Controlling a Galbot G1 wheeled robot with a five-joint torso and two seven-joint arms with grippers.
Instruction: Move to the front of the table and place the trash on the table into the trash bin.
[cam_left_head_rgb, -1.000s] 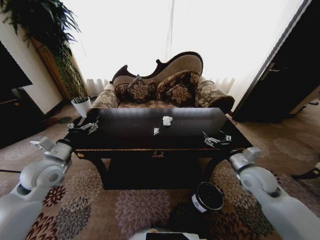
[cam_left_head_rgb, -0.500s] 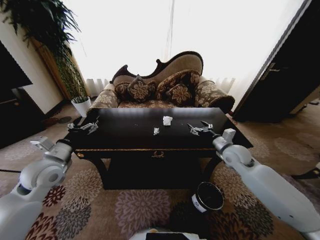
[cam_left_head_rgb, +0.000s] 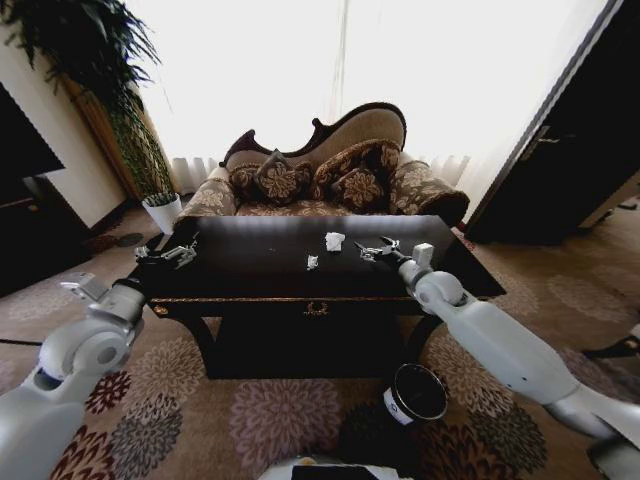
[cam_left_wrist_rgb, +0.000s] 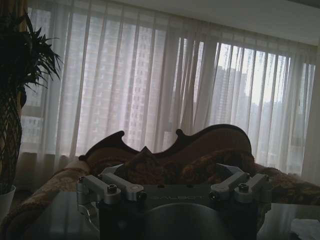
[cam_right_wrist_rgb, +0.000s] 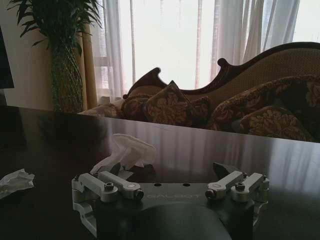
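Glossy black wooden table (cam_left_head_rgb: 260, 270), crumpled white paper wad (cam_right_wrist_rgb: 127, 152), brushed-metal right claw (cam_right_wrist_rgb: 170, 185).

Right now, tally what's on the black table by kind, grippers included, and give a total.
White paper wad: 1
Small white scrap: 1
Grippers over the table: 2, left gripper and right gripper
Total: 4

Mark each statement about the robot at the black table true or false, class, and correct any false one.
1. The right gripper hovers beside the white paper wad. True.
2. The trash bin stands on the black table. False: it stands on the carpet in front.
3. The left gripper holds the tiny white scrap. False: the scrap lies on the tabletop, apart from it.
4. A sofa stands behind the table. True.
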